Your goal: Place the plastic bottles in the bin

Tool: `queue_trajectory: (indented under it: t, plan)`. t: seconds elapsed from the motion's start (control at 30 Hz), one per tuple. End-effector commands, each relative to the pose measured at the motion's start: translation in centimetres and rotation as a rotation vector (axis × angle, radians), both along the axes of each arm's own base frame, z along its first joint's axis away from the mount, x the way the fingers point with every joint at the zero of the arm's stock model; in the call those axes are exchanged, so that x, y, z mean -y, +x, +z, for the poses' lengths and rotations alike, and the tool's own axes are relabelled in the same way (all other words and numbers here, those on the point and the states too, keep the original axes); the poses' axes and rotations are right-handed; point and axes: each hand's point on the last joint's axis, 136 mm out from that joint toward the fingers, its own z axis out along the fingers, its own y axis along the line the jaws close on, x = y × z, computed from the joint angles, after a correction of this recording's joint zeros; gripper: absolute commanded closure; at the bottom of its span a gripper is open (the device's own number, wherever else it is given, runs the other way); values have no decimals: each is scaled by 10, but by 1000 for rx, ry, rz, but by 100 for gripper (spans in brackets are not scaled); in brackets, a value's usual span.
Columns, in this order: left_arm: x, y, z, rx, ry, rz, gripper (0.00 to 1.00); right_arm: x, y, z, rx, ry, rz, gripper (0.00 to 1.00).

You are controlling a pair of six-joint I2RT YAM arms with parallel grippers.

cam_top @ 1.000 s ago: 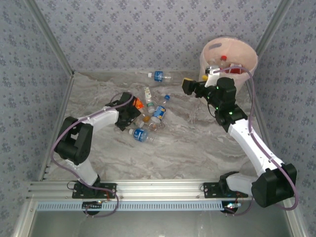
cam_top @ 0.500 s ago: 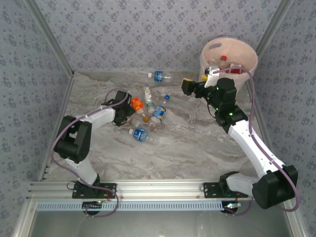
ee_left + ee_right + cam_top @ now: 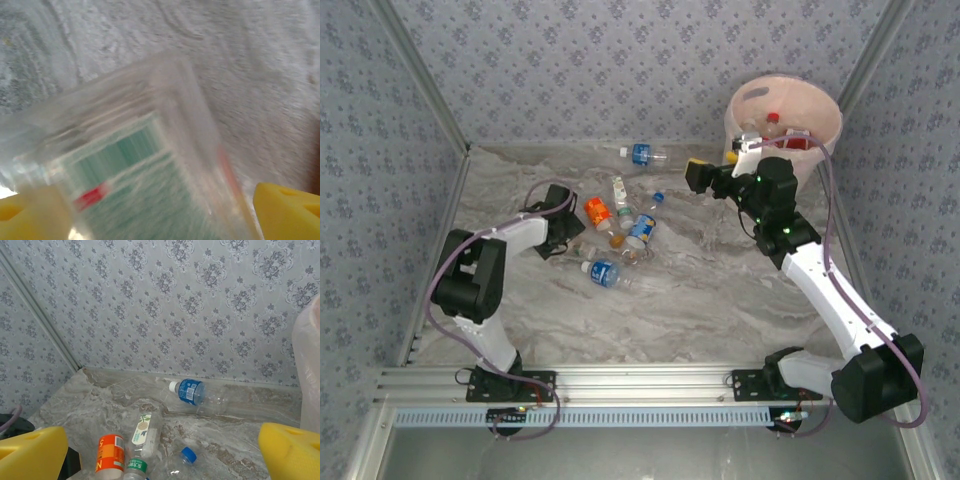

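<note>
Left wrist, green-label bottle point(image 3: 135, 165) between fingers point(image 3: 287, 210)

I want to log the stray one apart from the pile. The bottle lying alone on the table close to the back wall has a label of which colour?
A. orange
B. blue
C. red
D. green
B: the lone bottle lying on its side by the back wall has a blue label around its middle.
</note>
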Motion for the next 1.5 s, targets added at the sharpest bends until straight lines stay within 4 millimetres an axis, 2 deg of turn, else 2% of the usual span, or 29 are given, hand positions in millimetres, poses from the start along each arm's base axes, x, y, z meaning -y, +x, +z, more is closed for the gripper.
queue_trajectory:
  t: [0.0,0.17,0.3,0.43,0.6,0.67,0.77,0.97,1.1,1.2,1.3,1.47]
  plan:
    - [3,2,-1,-3,6,-44,17,-1,-1,16,38,-13,-6,0]
    - [7,5,6,18,1,-84,30,-1,-1,16,40,-16,-7,0]
    - [8,11,28,87,21,-142,36,-2,0,13,33,-19,-6,0]
    - [9,21,71,225,44,-225,37,-2,4,4,-9,9,-16,0]
    - [22,30,141,444,55,-375,42,-6,12,-16,-124,108,-36,0]
    - [24,30,163,505,55,-396,44,-14,12,-23,-162,148,-11,0]
    - [29,28,193,572,10,-401,44,-43,5,-29,-169,157,115,0]
    - [65,22,250,755,-206,-486,44,-118,-13,-50,-206,149,344,0]
    - [84,14,283,871,-311,-558,44,-168,-28,-57,-208,193,518,0]
    - [96,8,297,915,-357,-606,44,-200,-39,-69,-235,190,621,0]
    - [107,2,302,937,-378,-647,44,-222,-50,-72,-226,179,698,0]
    - [121,-4,304,951,-414,-691,44,-241,-58,-73,-192,182,764,2]
